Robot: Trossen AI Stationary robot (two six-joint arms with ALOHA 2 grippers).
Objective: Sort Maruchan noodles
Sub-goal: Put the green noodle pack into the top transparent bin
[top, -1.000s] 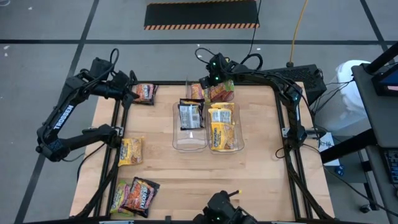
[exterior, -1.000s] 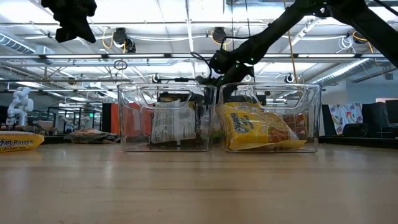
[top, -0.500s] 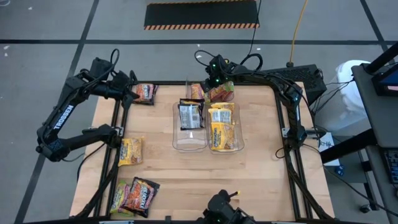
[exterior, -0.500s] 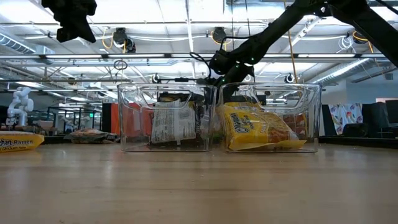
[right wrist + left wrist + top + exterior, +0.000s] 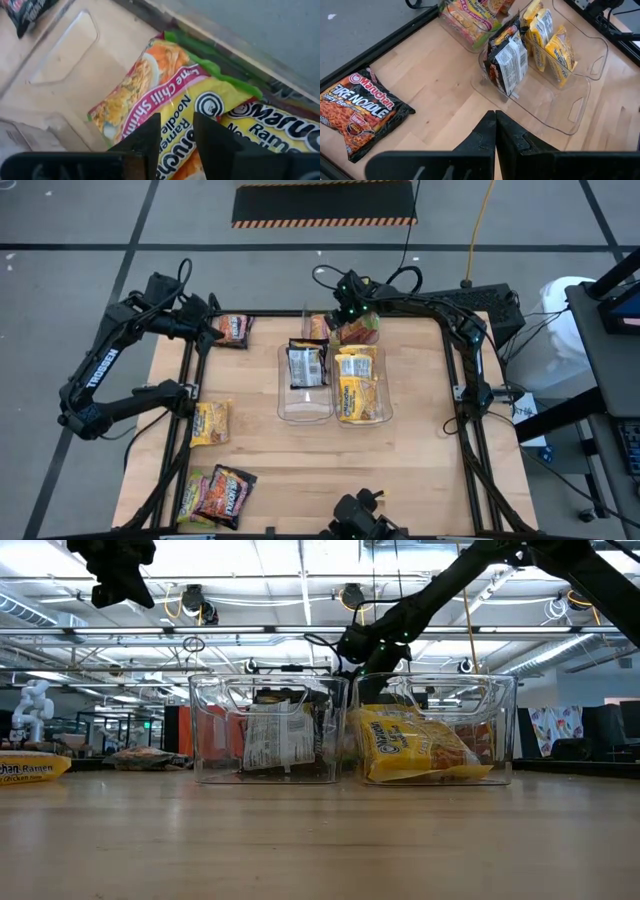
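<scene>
Your right gripper (image 5: 351, 317) has let go since a second ago, fingers now apart over the pink-green packet (image 5: 357, 330) lying behind the bins (image 5: 334, 416). Left gripper (image 5: 208, 330) stays shut, parked by the dark packet (image 5: 236, 330).

Hiding part of the far clear bin (image 5: 340, 328) in the high view, under the right gripper (image 5: 350, 310). Showing only in part in the right wrist view, a pink-green packet (image 5: 150, 100) running off the picture's edge. Lying half out of the low view at the left edge, a yellow packet (image 5: 30, 767), its print cut short. Blurring behind clear bin walls (image 5: 270, 730) there, the dark packet (image 5: 275, 740), its small print too fine for reading.
</scene>
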